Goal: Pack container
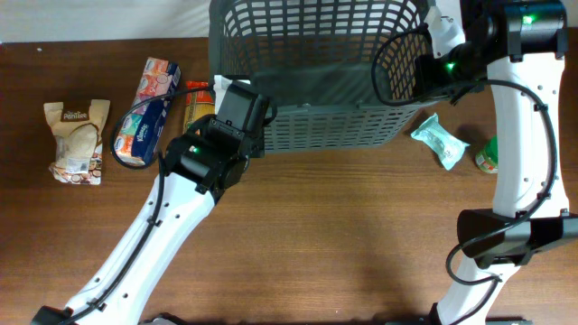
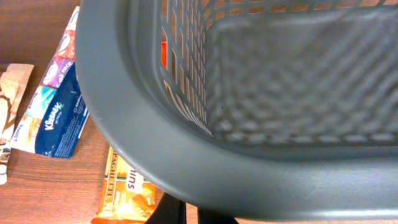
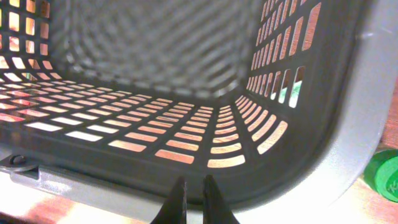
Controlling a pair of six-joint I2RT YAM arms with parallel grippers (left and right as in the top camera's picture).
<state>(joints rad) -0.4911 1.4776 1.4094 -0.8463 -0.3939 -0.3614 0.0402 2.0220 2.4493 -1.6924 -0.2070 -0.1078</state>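
Observation:
The container (image 1: 307, 122) is a large dark grey lattice basket at the back middle of the table, with nothing visible inside it. My left gripper (image 1: 242, 97) is at its left front rim. In the left wrist view the thick rim (image 2: 124, 130) covers the tips of the nearly closed fingers (image 2: 191, 214). My right gripper (image 1: 432, 68) is at the right rim. In the right wrist view its fingers (image 3: 193, 186) sit close together against the basket's edge (image 3: 348, 112), looking across the slotted wall.
Left of the basket lie an orange spaghetti packet (image 1: 199, 104) (image 2: 124, 193), a blue Kleenex pack (image 1: 144, 122) (image 2: 56, 118) and a beige bag (image 1: 77, 140). To its right lie a teal packet (image 1: 440, 140) and a green-capped item (image 1: 489, 155) (image 3: 385, 174).

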